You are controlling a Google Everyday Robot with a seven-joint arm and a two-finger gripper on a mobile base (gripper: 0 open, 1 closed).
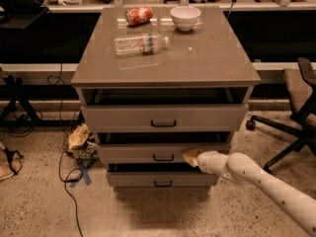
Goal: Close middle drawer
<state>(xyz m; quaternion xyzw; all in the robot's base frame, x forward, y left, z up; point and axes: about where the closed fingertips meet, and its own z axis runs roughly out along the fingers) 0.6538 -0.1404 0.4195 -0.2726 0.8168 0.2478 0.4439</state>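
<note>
The grey cabinet [165, 58] has three drawers. The middle drawer [133, 153], with a small black bar handle [163, 158], sticks out only slightly past the bottom drawer [133, 179]. The top drawer [123, 117] also stands a little open. My gripper [189, 157] reaches in from the lower right on a white arm [256, 179]. Its tan tip rests against the middle drawer's front, just right of the handle.
A plastic bottle [140, 44], a crushed red can [138, 15] and a white bowl [185, 18] lie on the cabinet top. An office chair [296, 117] stands at the right. Cables [66, 177] and a crumpled bag [79, 137] lie on the floor at the left.
</note>
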